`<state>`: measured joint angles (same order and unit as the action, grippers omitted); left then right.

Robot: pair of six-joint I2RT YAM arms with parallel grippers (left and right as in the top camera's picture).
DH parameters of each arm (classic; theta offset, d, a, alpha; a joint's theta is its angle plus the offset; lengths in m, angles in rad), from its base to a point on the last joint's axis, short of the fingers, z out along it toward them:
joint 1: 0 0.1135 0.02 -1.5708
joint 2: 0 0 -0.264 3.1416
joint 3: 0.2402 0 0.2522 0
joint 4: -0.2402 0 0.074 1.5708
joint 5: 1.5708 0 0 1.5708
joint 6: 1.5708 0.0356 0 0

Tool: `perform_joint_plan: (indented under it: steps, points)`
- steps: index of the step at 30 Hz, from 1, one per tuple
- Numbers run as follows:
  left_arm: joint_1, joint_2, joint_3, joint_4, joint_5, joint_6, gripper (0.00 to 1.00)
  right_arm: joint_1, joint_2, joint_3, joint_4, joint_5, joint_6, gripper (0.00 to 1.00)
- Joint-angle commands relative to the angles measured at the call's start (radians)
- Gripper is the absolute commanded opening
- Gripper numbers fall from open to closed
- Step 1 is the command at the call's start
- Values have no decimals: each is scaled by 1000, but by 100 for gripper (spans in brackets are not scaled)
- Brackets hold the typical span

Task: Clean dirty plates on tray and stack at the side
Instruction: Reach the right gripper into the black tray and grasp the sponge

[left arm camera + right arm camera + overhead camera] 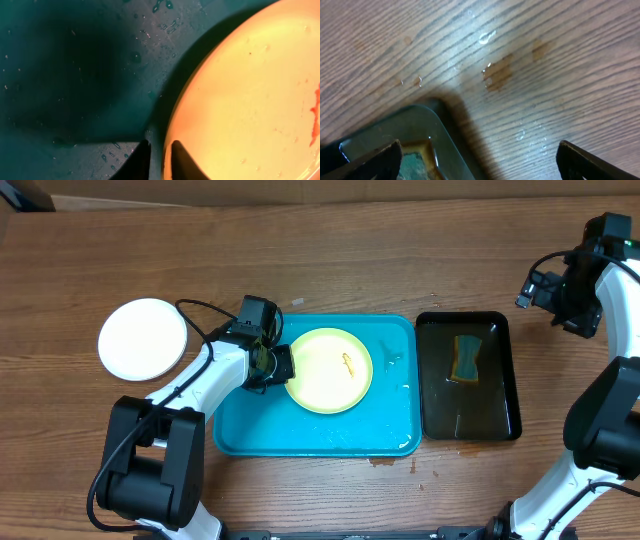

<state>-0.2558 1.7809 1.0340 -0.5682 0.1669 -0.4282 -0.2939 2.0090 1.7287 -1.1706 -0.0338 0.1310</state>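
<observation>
1. Position. The pale yellow round shallow plate (325,380) lies flat inside the turquoise rectangular plastic tray (300,435), towards its upper middle. It carries one orange-brown smear (347,363) on its face.
2. Left side. My left gripper (159,162) sits at that plate's left rim. My fingers are drawn nearly together, one tip over the wet tray floor and the other over the plate. I cannot tell whether they clamp the rim or merely straddle it.
3. Right side. My right gripper (480,162) is spread wide and holds nothing. It hangs well apart from the plate, above the wooden table (545,75), beside a corner of the black rectangular tray (505,380).
4. Hazard: slip. Water beads cover the tray floor and the plate. A thin bite on a wet rim is likely to let go if I lift.
5. Hazard: tilt. A hold on one edge only lets the far side drag or swing and may shove the plate against the tray wall.
6. Hazard: skipped cleaning. The smear is not wiped. Stacking this plate now would put dirt onto the white round plate (143,338), which rests on the table left of the turquoise tray.
7. Count.
   - Plates in view: two (one pale yellow, one white).
   - Turquoise trays: one.
   - Black trays: one.
   - Greenish sponge (466,357): one, lying in the black tray.
   - Smears: one.
   - Grippers: two.
</observation>
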Motion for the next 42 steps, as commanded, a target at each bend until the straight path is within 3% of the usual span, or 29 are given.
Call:
perform_joint_plan:
  steps: [1, 5, 10, 17, 20, 30, 39, 40, 42]
  points:
    - [-8, 14, 11, 5, -21, 3, 24, -3, -19, 11, 58, -27, 5, 100]
    - [-8, 14, 10, 9, -21, 3, 24, -3, -19, 12, 19, -259, 4, 100]
    - [-8, 14, 11, 16, -21, 3, 24, -8, -20, 37, -110, -354, -6, 100]
    - [-8, 14, 10, 18, -19, 3, 29, 39, -23, 29, -290, -280, -8, 71]
    - [-8, 14, 10, 19, -17, 3, 29, 84, -23, 11, -302, -251, -7, 66]
    - [-8, 14, 10, 18, -17, 3, 29, 261, -23, -148, -210, -23, 31, 69]
    - [-8, 14, 10, 18, -12, 3, 31, 321, -21, -359, 48, -1, 31, 68]
    - [-8, 14, 10, 18, -12, 3, 31, 322, -21, -381, 69, -1, 30, 65]
    - [-8, 14, 10, 18, -10, 3, 32, 322, -21, -413, 94, -1, 30, 35]
